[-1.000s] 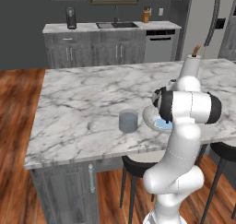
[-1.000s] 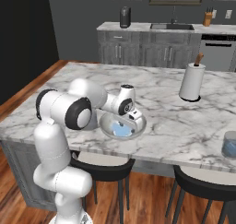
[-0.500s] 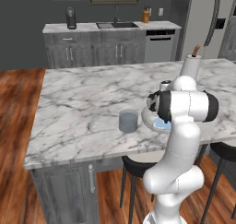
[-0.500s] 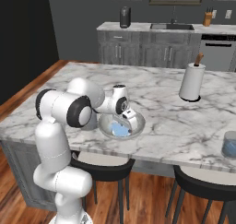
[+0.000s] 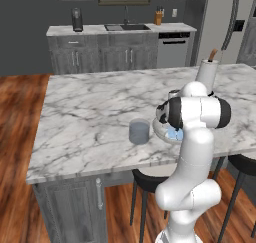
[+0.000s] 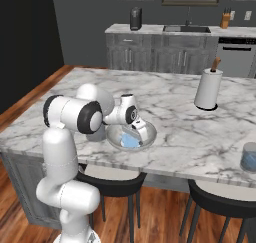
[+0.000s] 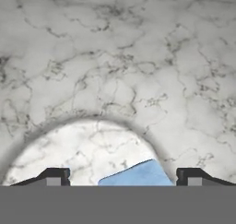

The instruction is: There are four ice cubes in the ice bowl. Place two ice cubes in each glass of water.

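The gripper [image 7: 122,174], seen in the hand view with its two finger tips [image 7: 55,174] set wide apart and nothing clenched between them, is held low over the ice bowl [image 6: 145,132], presumably so that one of the ice cubes [image 7: 138,174] can be taken between the jaws; a cube lies between the tips without evident contact. The bowl is placed near the front edge of the marble island counter [image 5: 90,102]. One glass of water [image 5: 139,131] stands just beside the bowl near the same edge, within short reach for transfer; a second glass [image 6: 249,157] stands well apart toward the counter's front right corner. A white cylinder with a brown tip [image 6: 208,88] stands further back. Compared with the frame of one second ago, the hand has been shifted slightly across the bowl, while the bowl has been nudged slightly to the left and the glasses are unchanged in place.
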